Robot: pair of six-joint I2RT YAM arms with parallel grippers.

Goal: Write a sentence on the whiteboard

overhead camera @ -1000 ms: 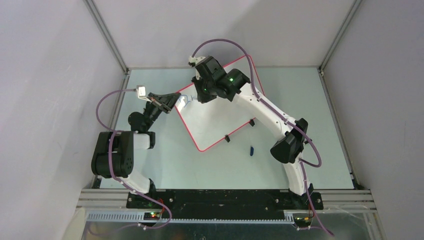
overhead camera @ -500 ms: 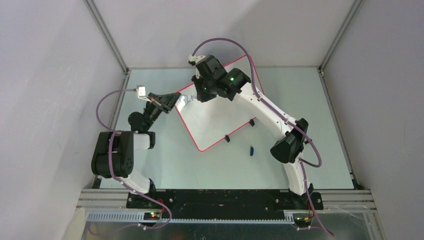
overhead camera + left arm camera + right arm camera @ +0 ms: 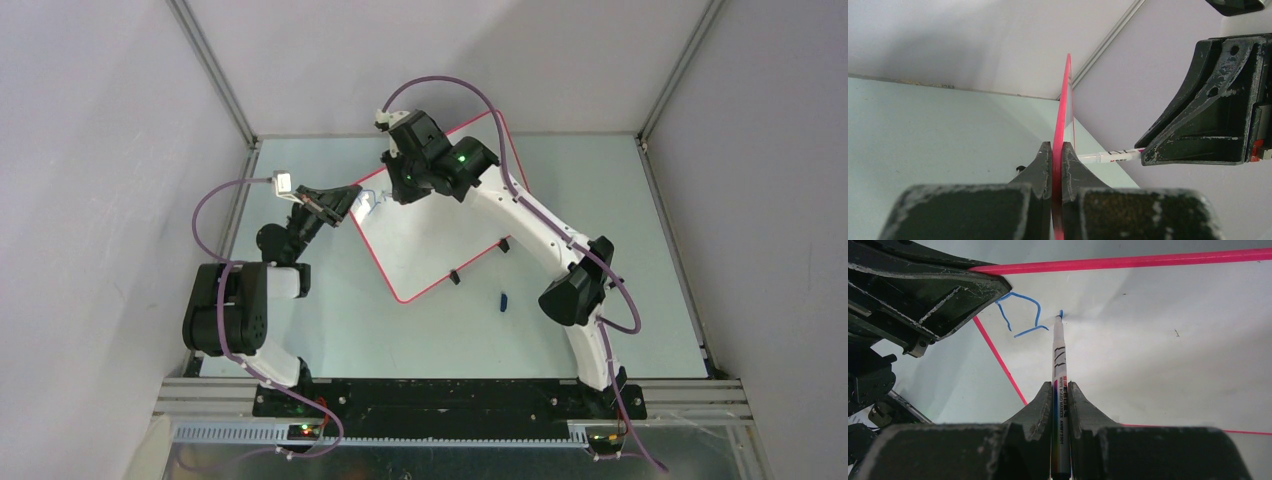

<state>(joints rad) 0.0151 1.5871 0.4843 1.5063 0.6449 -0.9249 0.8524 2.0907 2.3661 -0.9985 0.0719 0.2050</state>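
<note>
Since a second ago the right arm is shifting slightly: its wrist is edging left along the board and its elbow is drifting a little left too, while the left arm is staying put.

Right gripper (image 3: 1061, 386) is clamping the marker (image 3: 1058, 352) between its fingers, the marker's long axis running straight out in line with them. The tip is pointing away from the wrist and touching the board (image 3: 1158, 340), just right of the sentence (image 3: 1022, 315), of which only a blue D-like outline and a short tick at the tip are showing.

Left gripper (image 3: 1057, 148) is pinching the board's red rim (image 3: 1066, 95), its jaws closed on either side of the edge. From this wrist the board is showing edge-on and near upright, with the marker (image 3: 1110, 156) meeting its face roughly crosswise.

From above, the board (image 3: 430, 245) is sitting on the table (image 3: 650, 250) about midway across, its long axis running diagonally from near left to far right. Two black feet (image 3: 453, 277) are showing along its near-right edge. The left gripper (image 3: 345, 205) is holding its left corner, and the right gripper (image 3: 405, 182) is hanging over its far-left part. A small blue piece (image 3: 503, 300) is lying on the table near the board's near edge.
</note>
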